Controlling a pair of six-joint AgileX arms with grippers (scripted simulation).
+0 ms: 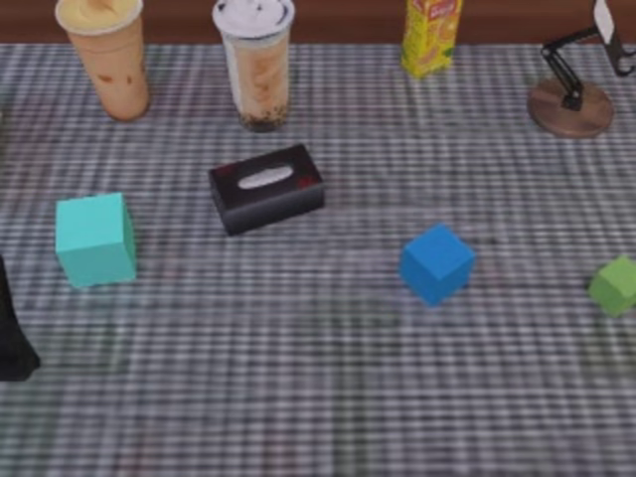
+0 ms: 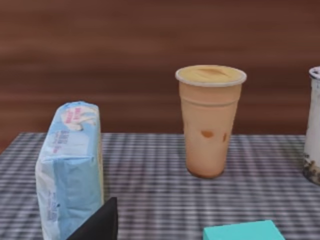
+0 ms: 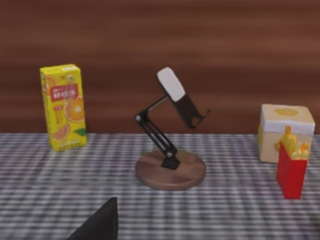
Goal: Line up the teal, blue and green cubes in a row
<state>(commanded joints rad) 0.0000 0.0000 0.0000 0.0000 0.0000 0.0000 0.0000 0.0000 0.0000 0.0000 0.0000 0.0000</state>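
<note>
three cubes: teal cube (image 1: 94, 238), blue cube (image 1: 436, 263), green cube (image 1: 615, 285); two drink cups (image 1: 103, 55); one tissue box (image 1: 266, 188).

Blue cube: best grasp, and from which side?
Come straight down on the blue cube from above and close on two opposite vertical faces. It sits turned about diagonal to the table edges, so the wrist likely needs rotating to match. The space around it looks open; the green cube sits well off to its right.

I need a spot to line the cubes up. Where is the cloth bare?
Bare: the wide front strip below the teal cube, blue cube and green cube, and the gap between tissue box and blue cube. Crowded: the back edge, with both cups, carton and stand.
</note>
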